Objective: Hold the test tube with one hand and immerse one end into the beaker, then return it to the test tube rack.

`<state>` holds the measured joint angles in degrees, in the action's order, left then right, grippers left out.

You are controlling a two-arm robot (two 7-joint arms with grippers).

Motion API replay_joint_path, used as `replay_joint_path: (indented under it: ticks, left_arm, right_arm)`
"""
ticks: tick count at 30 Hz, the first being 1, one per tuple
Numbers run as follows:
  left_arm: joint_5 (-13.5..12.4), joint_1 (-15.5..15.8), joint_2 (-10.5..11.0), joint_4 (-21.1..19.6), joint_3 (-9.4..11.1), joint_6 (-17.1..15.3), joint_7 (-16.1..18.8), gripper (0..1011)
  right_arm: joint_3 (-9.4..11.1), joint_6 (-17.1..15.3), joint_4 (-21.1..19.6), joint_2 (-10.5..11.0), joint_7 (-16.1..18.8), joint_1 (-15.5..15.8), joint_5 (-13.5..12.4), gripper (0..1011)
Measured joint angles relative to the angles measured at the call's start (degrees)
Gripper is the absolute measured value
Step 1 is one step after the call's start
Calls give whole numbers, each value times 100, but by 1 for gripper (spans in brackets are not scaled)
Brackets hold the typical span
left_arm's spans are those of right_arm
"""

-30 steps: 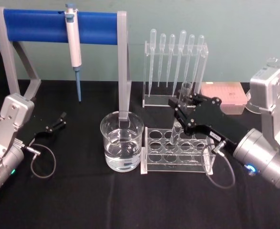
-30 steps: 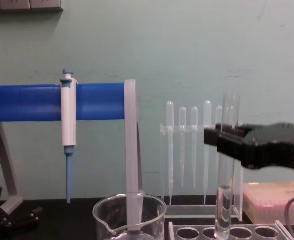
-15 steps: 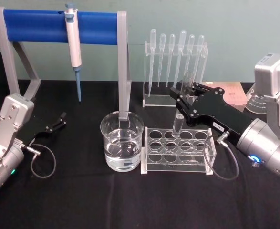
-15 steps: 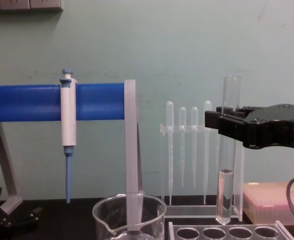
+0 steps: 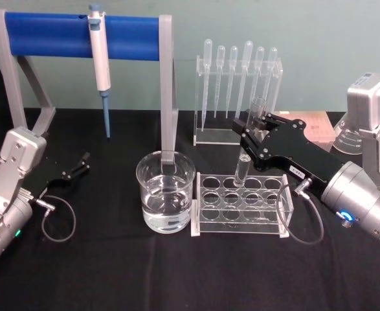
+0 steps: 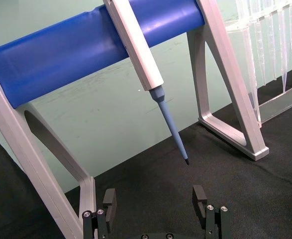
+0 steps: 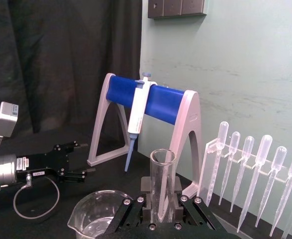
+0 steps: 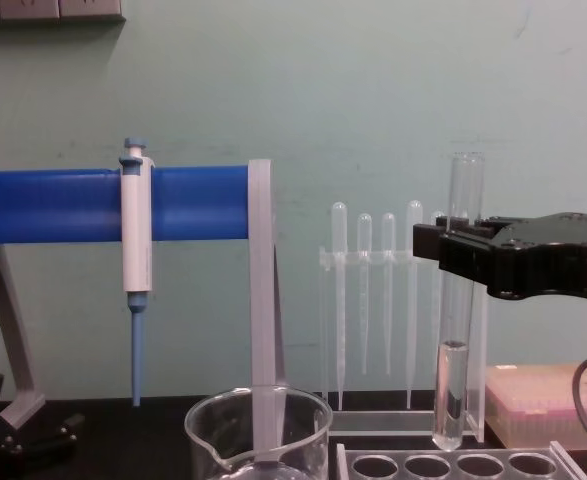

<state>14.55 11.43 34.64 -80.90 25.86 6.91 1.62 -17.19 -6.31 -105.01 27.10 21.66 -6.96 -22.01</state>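
Test tube (image 8: 454,385) hanging upright just above the test tube rack (image 5: 238,202)
The right gripper (image 5: 253,133) is grasping its upper part, right of the beaker (image 5: 166,192); the left gripper (image 6: 154,201) is sitting released, well apart

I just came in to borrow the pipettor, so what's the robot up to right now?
The right gripper holds the test tube upright just above the rack, its bottom clear of the holes. There is clear liquid in the tube. The beaker, part full, stands to the rack's left. The left gripper sits open and idle at the left of the table.
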Motion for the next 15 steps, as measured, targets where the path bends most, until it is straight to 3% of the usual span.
replay_joint_path:
  ticks: [15]
  left_arm:
    - [0, 0, 0, 0, 0, 0, 0, 1000]
  right_arm:
    - [-7, 7, -8, 4, -1, 4, 18, 225]
